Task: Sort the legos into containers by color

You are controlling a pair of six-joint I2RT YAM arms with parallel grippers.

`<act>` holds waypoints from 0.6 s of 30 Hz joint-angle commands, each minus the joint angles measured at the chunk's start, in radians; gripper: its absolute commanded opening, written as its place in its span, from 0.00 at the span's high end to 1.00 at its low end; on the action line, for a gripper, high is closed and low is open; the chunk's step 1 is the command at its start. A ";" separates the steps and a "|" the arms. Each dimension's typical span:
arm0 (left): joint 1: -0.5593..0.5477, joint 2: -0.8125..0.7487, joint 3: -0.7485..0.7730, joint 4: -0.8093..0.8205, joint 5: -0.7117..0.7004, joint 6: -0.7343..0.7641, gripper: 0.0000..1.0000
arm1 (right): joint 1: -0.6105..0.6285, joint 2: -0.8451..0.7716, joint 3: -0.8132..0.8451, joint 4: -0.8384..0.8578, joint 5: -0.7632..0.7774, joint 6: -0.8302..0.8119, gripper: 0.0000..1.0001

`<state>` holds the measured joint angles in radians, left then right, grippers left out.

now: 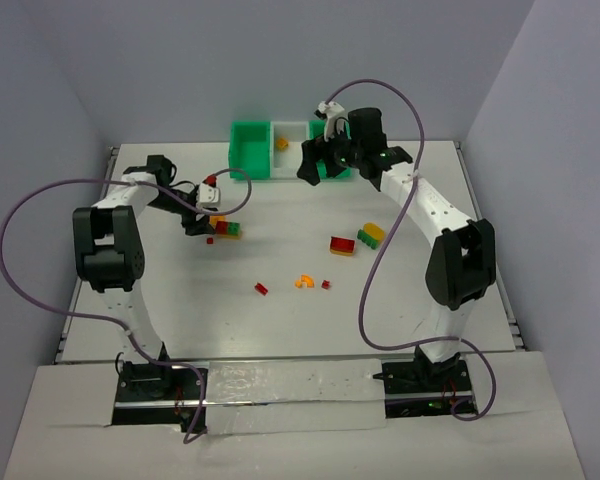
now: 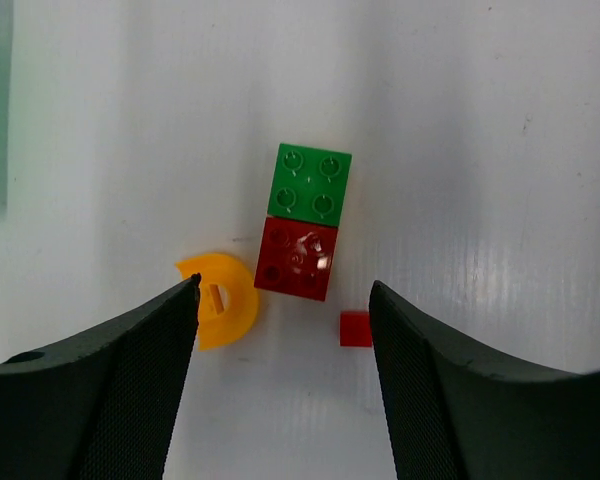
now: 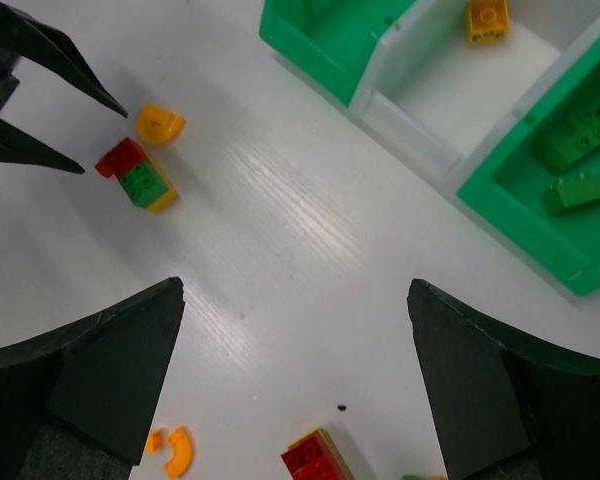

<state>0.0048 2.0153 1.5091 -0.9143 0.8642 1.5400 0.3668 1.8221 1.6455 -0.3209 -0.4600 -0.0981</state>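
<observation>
Left arm (image 1: 135, 310) and right arm (image 1: 430, 205): white links, black joint housings (image 1: 105, 250), black bases (image 1: 160, 380). A looping purple cable (image 1: 15, 210) runs along each. Black tapered fingers (image 2: 100, 400), textured inside, form the left end effector (image 2: 285, 283) and right end effector (image 3: 295, 285); a red-tipped white camera block (image 1: 211, 188) sits just behind the former.

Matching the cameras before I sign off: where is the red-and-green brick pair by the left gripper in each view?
Top external: red-and-green brick pair sits left of centre.
Left wrist: the pair sits mid-frame.
Right wrist: the pair sits upper left.
Shared landmark: orange curved piece beside it in all three.
</observation>
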 commanded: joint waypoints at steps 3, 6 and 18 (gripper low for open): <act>-0.045 0.057 0.073 0.018 0.021 0.071 0.29 | -0.050 -0.023 -0.016 -0.085 -0.081 0.006 0.00; -0.051 0.073 0.077 0.013 0.006 0.086 0.32 | -0.063 -0.024 -0.011 -0.100 -0.099 0.001 0.00; -0.062 0.089 0.062 -0.007 -0.036 0.111 0.51 | -0.086 0.009 0.028 -0.139 -0.143 0.000 0.00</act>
<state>-0.0512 2.0979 1.5471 -0.9058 0.8159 1.6124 0.2927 1.8253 1.6304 -0.4471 -0.5687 -0.0952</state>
